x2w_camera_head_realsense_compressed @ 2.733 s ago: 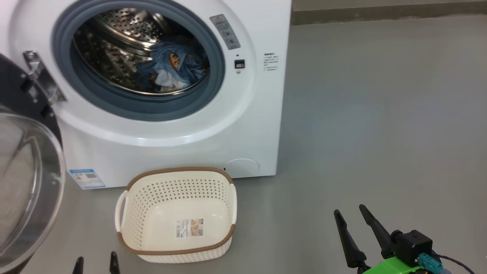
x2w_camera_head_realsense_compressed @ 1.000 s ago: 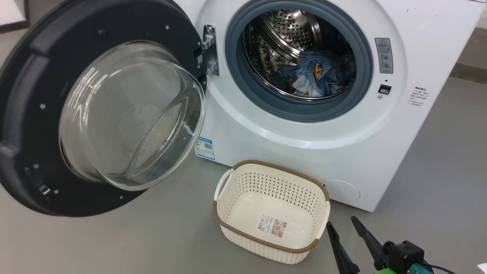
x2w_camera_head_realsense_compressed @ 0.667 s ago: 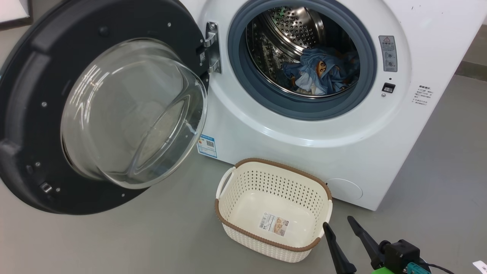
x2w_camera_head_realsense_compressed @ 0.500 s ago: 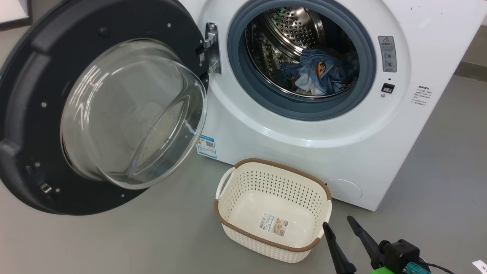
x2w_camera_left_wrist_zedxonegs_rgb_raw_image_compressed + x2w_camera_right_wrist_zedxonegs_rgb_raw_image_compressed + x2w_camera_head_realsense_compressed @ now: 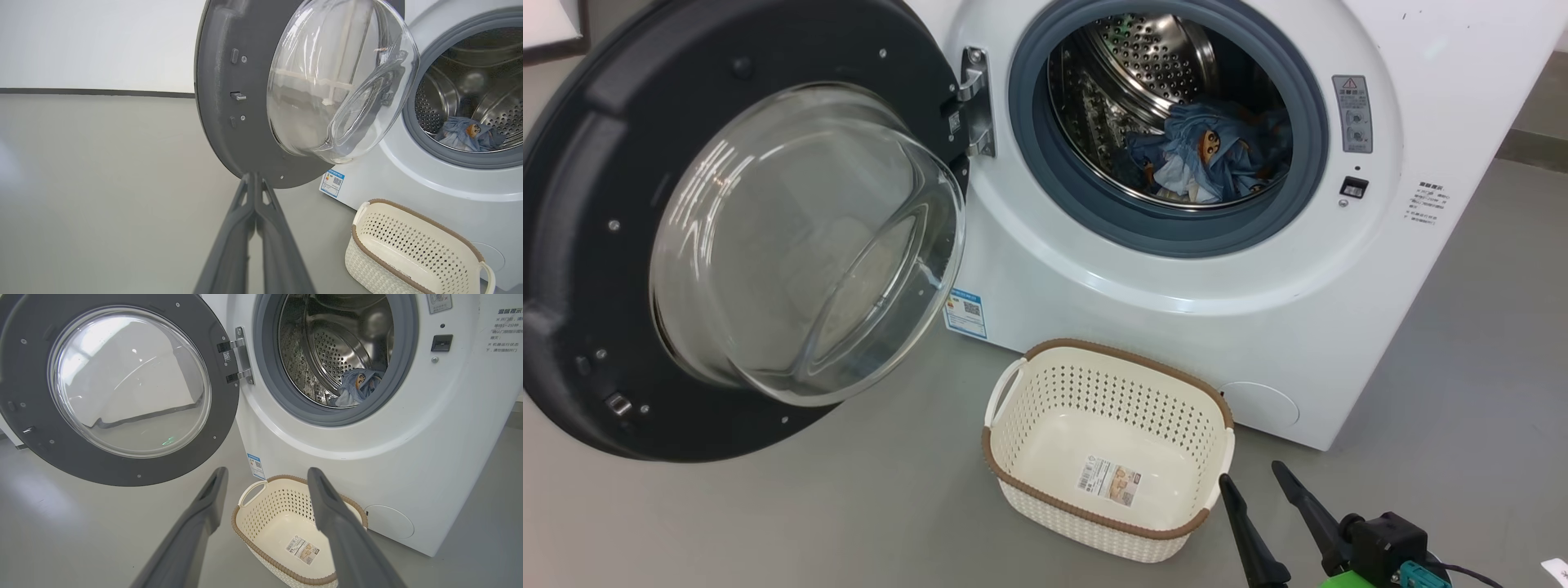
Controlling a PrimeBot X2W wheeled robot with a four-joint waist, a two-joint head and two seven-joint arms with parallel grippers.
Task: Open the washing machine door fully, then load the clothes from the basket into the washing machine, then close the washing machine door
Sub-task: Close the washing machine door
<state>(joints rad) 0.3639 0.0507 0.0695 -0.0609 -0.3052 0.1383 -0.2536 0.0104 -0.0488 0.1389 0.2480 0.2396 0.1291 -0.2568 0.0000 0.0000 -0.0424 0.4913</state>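
The washing machine (image 5: pixel 1258 286) stands with its door (image 5: pixel 743 237) swung wide to the left on its hinge (image 5: pixel 976 102). Blue patterned clothes (image 5: pixel 1209 159) lie inside the steel drum. The cream basket (image 5: pixel 1107 449) sits on the floor in front, with only a label on its bottom. My right gripper (image 5: pixel 1254 482) is open, low and just right of the basket. In the left wrist view my left gripper (image 5: pixel 254 179) is shut on nothing, its tips just below the lower rim of the door (image 5: pixel 237 102), with the basket (image 5: pixel 408 253) at the lower right.
Grey floor (image 5: pixel 809 514) spreads to the left and front of the machine. A white wall with a dark baseboard (image 5: pixel 94 93) runs behind the door. The round lower cap (image 5: pixel 1262 404) sits beside the basket's far corner.
The head camera turned left earlier, bringing the whole door into view. Over the last second the scene has hardly moved. The left gripper has shut.
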